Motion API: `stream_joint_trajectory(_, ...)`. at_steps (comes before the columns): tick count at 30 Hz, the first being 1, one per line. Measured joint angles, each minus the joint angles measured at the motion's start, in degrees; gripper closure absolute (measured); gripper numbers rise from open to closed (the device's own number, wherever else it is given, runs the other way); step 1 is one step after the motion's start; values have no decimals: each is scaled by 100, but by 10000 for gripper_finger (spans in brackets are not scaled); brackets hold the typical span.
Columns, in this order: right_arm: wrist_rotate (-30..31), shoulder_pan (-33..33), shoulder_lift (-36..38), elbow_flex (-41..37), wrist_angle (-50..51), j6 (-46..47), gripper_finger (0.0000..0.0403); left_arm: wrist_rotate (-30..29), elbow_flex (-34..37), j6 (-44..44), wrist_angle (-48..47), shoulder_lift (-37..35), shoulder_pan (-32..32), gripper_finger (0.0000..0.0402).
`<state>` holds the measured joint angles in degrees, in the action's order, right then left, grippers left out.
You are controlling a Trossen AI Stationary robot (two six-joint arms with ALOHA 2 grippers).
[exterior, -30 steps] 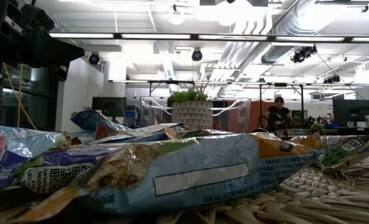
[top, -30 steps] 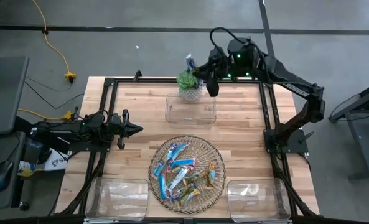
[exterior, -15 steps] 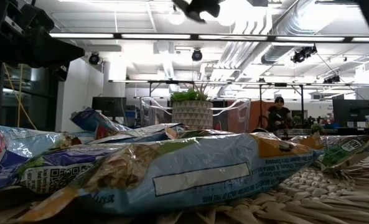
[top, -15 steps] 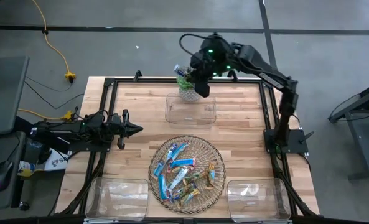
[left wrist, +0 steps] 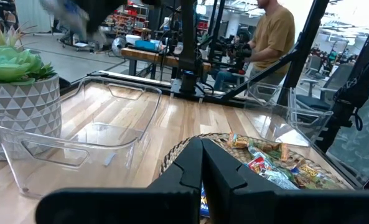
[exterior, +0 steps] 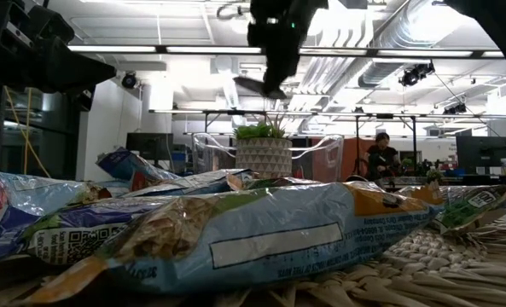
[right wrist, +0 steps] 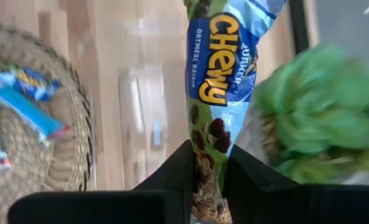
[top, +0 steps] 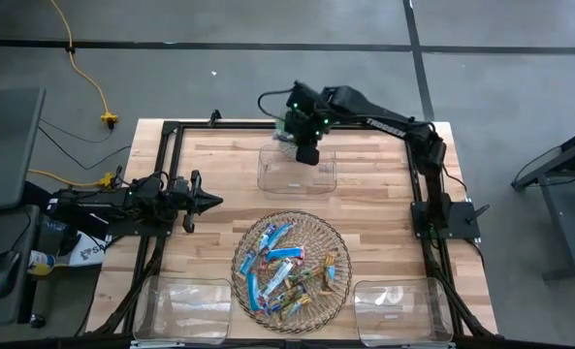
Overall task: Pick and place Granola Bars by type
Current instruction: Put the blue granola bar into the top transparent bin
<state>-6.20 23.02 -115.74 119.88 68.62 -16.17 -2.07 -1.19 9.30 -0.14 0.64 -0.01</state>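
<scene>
Currently the right end effector pinches a granola bar by one end, above the far clear bin beside the potted plant. Risk: a release off-centre lets the bar snag the plant or miss the bin. Left end effector is closed, idle at the surface's left edge.

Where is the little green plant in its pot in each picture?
High view: plant at the table's far edge, mostly hidden under the right arm.
Low view: plant at centre, behind the bars.
Left wrist view: plant at left.
Right wrist view: plant, blurred green.
Shared landmark: the clear bin beside it.
</scene>
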Motion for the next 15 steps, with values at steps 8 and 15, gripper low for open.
stream_joint_trajectory(8,-34,-122,0,-1448,-746,-84,344,0,0,1,0,1,-1,401)
stream_joint_trajectory(15,-37,-314,0,-2539,-1780,-87,344,0,-2,0,0,1,-1,401)
